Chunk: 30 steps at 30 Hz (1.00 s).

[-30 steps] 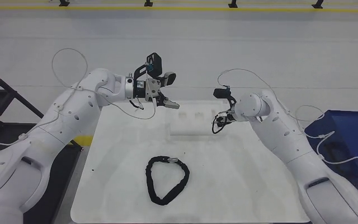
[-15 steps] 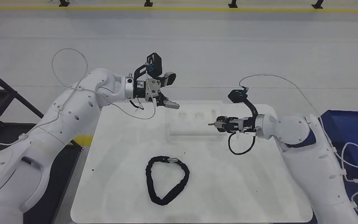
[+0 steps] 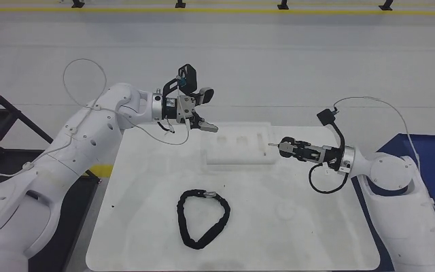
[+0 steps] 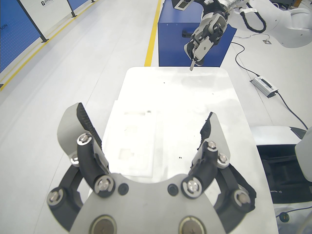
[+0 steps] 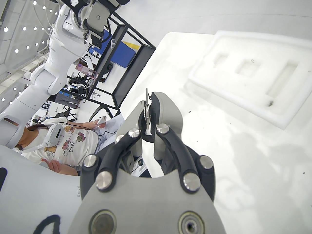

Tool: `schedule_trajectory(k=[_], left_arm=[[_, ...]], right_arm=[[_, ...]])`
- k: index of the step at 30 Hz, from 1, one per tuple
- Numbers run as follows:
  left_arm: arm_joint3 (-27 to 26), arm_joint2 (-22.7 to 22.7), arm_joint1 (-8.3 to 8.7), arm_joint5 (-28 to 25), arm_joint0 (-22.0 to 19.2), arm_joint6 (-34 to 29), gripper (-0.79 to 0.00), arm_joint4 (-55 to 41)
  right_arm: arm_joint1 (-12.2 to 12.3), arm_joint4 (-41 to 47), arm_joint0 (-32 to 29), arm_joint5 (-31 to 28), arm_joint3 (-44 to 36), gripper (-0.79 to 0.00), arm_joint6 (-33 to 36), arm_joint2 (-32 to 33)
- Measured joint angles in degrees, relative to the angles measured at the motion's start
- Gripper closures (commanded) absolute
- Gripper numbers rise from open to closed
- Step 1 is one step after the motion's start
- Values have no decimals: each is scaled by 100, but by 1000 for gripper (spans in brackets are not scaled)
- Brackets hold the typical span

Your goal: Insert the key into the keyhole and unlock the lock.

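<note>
A black chain lock [image 3: 203,217] lies coiled on the white table [image 3: 306,224], its metal lock body [image 3: 206,195] at the far side of the loop. My right gripper [image 3: 283,145] is shut on a small metal key [image 5: 147,98], held above the table's right part, just right of the foam tray; the key's blade [image 4: 192,65] sticks out past the fingertips. My left gripper [image 3: 209,126] hovers open and empty over the table's far left edge, its pads [image 4: 85,122] wide apart.
A white foam tray [image 3: 238,144] with three shallow recesses sits at the table's far middle. A blue cabinet [image 4: 192,23] stands beyond the right side of the table. A black metal frame [image 5: 126,57] stands off the left side.
My right arm has swung away from the foam tray to the right, carrying the key, and now points toward the tray from the right. The left arm has not moved.
</note>
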Motion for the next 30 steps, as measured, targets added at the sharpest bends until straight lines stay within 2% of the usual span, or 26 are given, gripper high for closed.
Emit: schedule_trajectory(k=[12,15,20,30], left_arm=[[-15,-9,2,21,20,1,-785,3],[-57,-100,45,136,186,-30,-785,188],[35,-261,141,-4,560,121,-785,392],[-90,-294,370,0,1255,282,-785,946]], right_arm=[[0,-3,2,2,-1,0,4,-2],[0,-3,2,2,-1,0,4,-2],[0,-3,2,2,-1,0,4,-2],[0,-3,2,2,-1,0,4,-2]])
